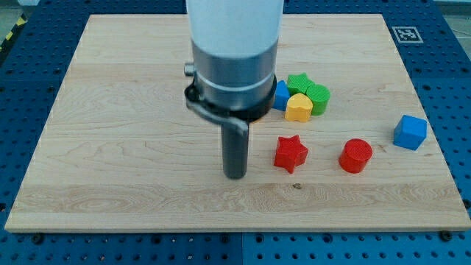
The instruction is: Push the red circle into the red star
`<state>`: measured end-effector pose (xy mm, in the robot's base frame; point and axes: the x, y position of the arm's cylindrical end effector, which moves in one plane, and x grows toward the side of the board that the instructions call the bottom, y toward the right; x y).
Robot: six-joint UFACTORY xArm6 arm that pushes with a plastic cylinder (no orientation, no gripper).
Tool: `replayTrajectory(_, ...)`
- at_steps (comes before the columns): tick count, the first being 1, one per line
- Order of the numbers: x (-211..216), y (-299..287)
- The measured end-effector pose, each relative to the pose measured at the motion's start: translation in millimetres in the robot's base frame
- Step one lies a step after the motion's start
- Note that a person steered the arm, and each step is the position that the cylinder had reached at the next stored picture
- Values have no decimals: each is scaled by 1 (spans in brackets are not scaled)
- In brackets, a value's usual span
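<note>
The red circle (pixel 356 155) lies on the wooden board (pixel 118 132) toward the view's lower right. The red star (pixel 291 153) lies to its left, with a gap between them. My tip (pixel 235 175) stands on the board to the left of the red star, apart from it, and further left of the red circle. It touches no block.
A cluster sits above the red star: a yellow heart (pixel 298 107), a green star (pixel 299 82), a green block (pixel 319 99) and a blue block (pixel 281 96) partly hidden by the arm. A blue cube (pixel 410 132) stands near the board's right edge.
</note>
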<state>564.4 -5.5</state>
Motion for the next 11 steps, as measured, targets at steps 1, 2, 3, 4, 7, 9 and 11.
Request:
replayTrajectory(1, 42, 50)
replayTrajectory(2, 31, 139)
replayTrajectory(3, 1, 220)
replayTrajectory(4, -43, 259)
replayTrajectory(7, -38, 215)
replayTrajectory(9, -31, 151)
replayTrajectory(11, -36, 61)
